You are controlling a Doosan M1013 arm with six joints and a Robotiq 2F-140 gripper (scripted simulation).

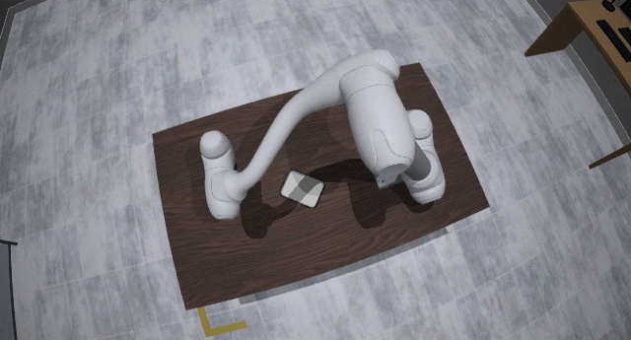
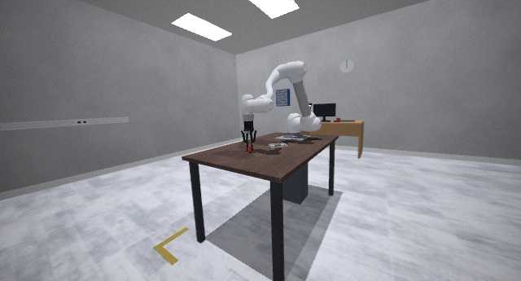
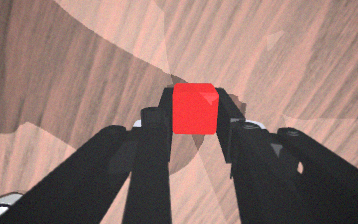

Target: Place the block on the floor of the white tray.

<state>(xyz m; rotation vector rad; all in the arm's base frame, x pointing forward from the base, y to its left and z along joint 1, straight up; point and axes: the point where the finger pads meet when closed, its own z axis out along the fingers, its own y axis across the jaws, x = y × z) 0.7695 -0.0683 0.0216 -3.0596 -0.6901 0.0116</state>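
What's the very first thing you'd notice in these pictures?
The bright red block jumps out first, pinched between the black fingers of the gripper, low over the dark wooden table. Next is the big white arm curving over that table. The small white tray lies on the table near the middle, a little way from the block.

red block (image 3: 194, 108), black fingers, white tray (image 1: 302, 188), dark wood-grain table (image 1: 315, 251)
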